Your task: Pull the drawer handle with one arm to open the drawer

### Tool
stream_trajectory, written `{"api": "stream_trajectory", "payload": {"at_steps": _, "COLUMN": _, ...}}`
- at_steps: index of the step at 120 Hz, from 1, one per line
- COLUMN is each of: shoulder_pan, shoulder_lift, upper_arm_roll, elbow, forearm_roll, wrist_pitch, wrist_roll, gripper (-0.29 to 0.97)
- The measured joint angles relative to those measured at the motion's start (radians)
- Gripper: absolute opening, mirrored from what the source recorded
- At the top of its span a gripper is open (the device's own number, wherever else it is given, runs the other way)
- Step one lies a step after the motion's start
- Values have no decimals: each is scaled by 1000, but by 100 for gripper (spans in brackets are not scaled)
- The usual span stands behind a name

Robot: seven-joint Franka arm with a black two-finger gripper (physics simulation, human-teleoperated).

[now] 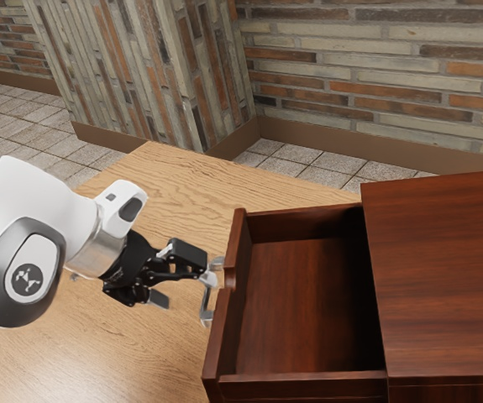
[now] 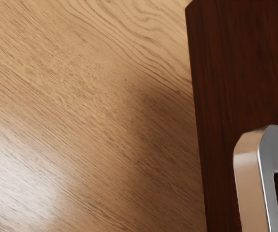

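The drawer (image 1: 304,311) stood pulled well out of its dark reddish-brown wooden cabinet (image 1: 443,269), its bare interior open to view from above. Its front panel (image 1: 227,311) faced the exterior view's left, and the silver handle (image 1: 210,294) was mounted on the outer face of that panel. The white Franka arm (image 1: 31,243) came in from the exterior view's left, with the black gripper (image 1: 192,277) right up against the handle. Whether it was clamped on the handle or merely beside it could not be made out.

In the wrist view one bent corner of the handle (image 2: 255,183) stood off the dark panel (image 2: 226,72), brushed metal with a pale sheen.

The cabinet sat on a light oak table (image 1: 174,193) with a strong wavy grain (the wrist view showed a soft shadow on the table (image 2: 80,121) beside the drawer front, and a bright sheen farther off). Beyond the table's far edge lay a floor of pale square tiles (image 1: 325,164), bounded by walls of mixed brown and grey brick (image 1: 375,67) with a dark baseboard (image 1: 350,138) along their foot. The walls met in corners behind the table.
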Motion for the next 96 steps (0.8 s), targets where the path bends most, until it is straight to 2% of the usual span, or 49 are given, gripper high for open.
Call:
{"api": "stream_trajectory", "payload": {"at_steps": 33, "shoulder_pan": -6, "shoulder_lift": -5, "upper_arm_roll": 2, "elbow": 3, "forearm_roll": 20, "wrist_pitch": -2, "wrist_roll": -1, "gripper": 68}}
{"api": "stream_trajectory", "payload": {"at_steps": 57, "shoulder_pan": -22, "shoulder_lift": -51, "upper_arm_roll": -6, "elbow": 12, "forearm_roll": 40, "wrist_pitch": -1, "wrist_roll": 0, "gripper": 68}}
{"api": "stream_trajectory", "payload": {"at_steps": 66, "shoulder_pan": -22, "shoulder_lift": -57, "upper_arm_roll": -7, "elbow": 69, "forearm_roll": 95, "wrist_pitch": -35, "wrist_roll": 12, "gripper": 68}}
{"api": "stream_trajectory", "payload": {"at_steps": 80, "shoulder_pan": -22, "shoulder_lift": -56, "upper_arm_roll": -6, "elbow": 165, "forearm_roll": 221, "wrist_pitch": -118, "wrist_roll": 42, "gripper": 68}}
{"api": "stream_trajectory", "payload": {"at_steps": 96, "shoulder_pan": -60, "shoulder_lift": -50, "upper_arm_roll": -15, "elbow": 330, "forearm_roll": 372, "wrist_pitch": -305, "wrist_roll": 78, "gripper": 68}}
